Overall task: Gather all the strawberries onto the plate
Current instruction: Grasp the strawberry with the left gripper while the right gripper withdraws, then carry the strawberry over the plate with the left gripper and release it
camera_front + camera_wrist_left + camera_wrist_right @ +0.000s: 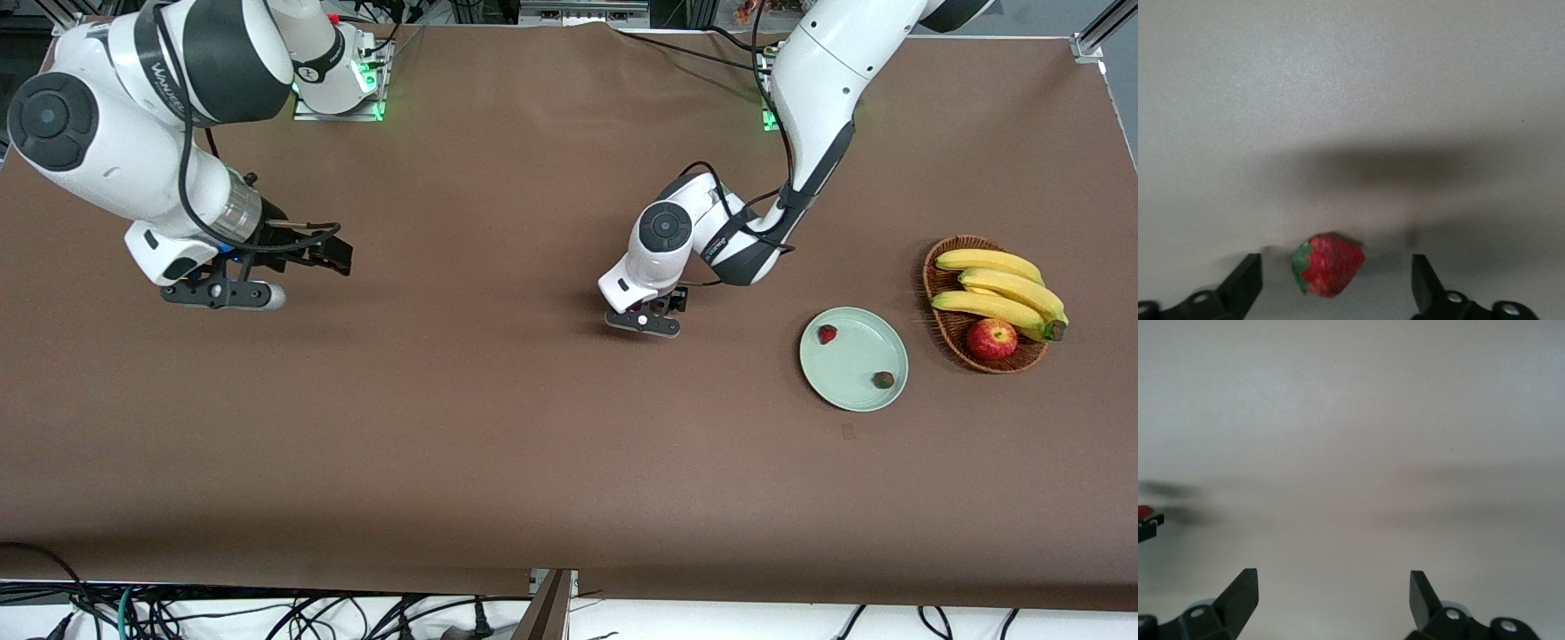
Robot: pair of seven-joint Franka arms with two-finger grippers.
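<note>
A small red strawberry with a green cap lies on the brown table between the fingers of my left gripper, with a gap on each side of it. That left gripper is open and low over the middle of the table; in the front view it hides the berry. The pale green plate lies toward the left arm's end and holds two strawberries. My right gripper hangs open over the right arm's end of the table, with nothing between its fingers.
A brown wicker basket stands beside the plate, closer to the left arm's end of the table. It holds bananas and a red apple. Cables hang along the table edge nearest the front camera.
</note>
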